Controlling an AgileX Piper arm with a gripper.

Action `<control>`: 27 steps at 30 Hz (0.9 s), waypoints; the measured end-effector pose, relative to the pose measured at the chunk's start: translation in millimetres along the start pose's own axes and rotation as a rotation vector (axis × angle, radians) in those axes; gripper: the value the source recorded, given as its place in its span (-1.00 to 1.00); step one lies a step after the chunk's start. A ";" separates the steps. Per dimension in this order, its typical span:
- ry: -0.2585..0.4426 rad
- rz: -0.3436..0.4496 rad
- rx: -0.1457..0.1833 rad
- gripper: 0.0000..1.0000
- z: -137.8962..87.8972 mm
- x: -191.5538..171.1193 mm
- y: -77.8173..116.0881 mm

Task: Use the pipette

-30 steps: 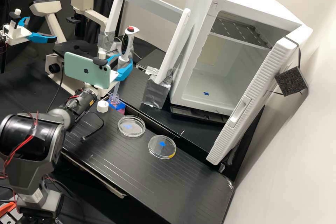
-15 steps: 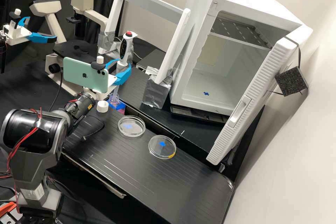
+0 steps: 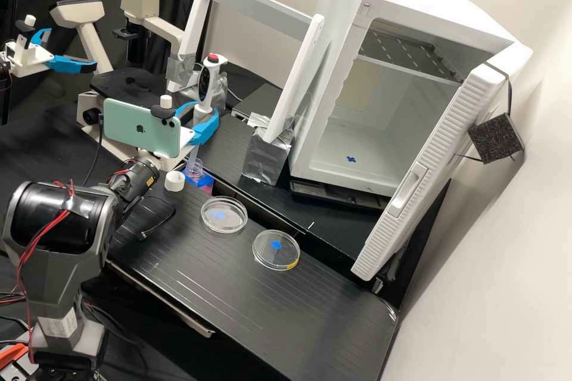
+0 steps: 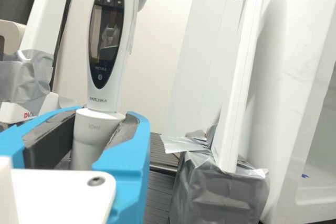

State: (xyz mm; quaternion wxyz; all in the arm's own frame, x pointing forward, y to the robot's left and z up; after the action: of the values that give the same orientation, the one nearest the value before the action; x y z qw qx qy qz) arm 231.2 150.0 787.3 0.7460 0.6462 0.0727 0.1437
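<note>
A yellow-edged petri dish (image 3: pixel 276 252) and a second dish (image 3: pixel 224 217) lie near the far long edge of the black desk (image 3: pixel 238 297); past them sit a white cap (image 3: pixel 174 181) and an open bottle (image 3: pixel 194 172). Above, the gripper (image 3: pixel 205 113) clasps a near-upright pipette (image 3: pixel 204 84), its lower end at the bottle's mouth, depth unclear from here. Filling looks to be under way; next calls for a straight, gentle path through the neck.

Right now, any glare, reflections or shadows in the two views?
High view: pale glare streaks on the bench, glints on the rim of the yellow-marked dish, soft shadow on the wall behind the incubator door. Wrist view: reflection in the screen of the pipette, highlights on the silver wrap.
</note>
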 end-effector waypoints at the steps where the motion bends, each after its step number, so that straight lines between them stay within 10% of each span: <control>1: -0.001 -0.001 0.000 -1.00 0.2 -0.2 -0.1; 27: 0.060 0.084 0.055 -1.00 -15.9 -13.8 57.1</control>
State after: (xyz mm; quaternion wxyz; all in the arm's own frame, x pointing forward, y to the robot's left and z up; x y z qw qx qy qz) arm 206.5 167.7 840.0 0.7187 0.6643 0.0716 0.1922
